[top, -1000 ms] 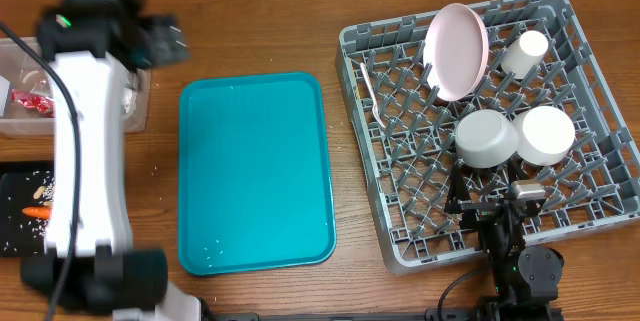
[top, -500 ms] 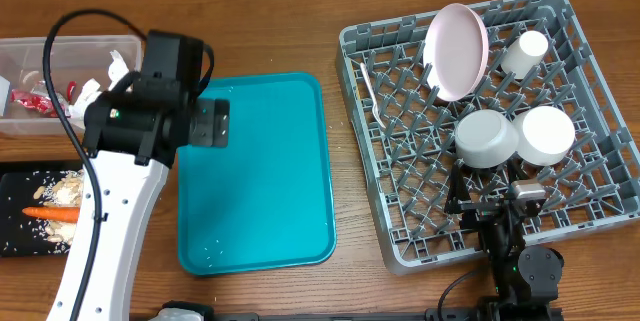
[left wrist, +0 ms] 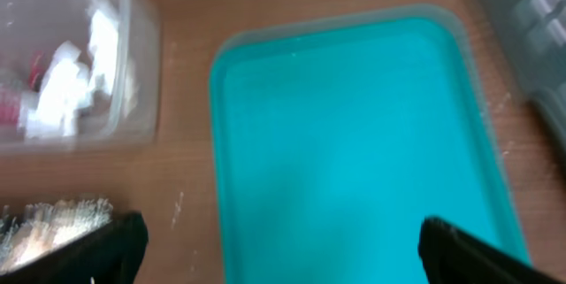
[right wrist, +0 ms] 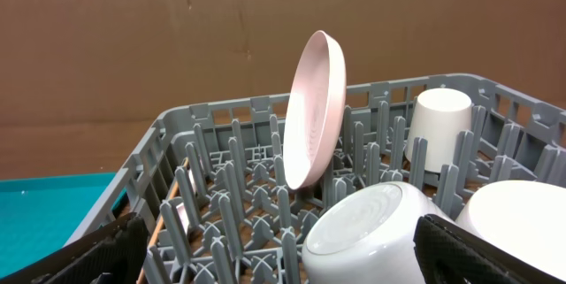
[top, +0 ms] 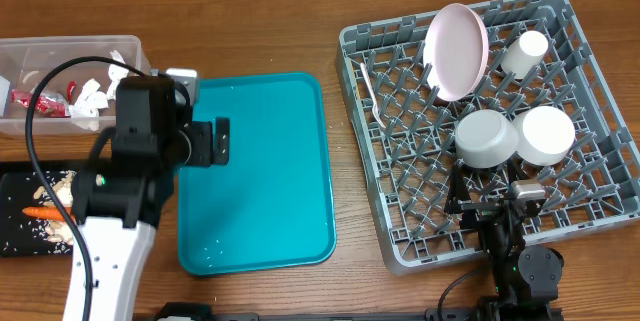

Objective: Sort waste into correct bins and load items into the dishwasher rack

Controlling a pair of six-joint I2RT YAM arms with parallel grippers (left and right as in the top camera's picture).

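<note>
While over teal tray — left jaws apart, empty | right jaws apart, empty

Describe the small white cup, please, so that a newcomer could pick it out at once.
Find the grey dishwasher rack on the right of the overhead view. Near its far edge, just right of the upright pink plate, stands the cup. It is narrower than the two white bowls.
</note>
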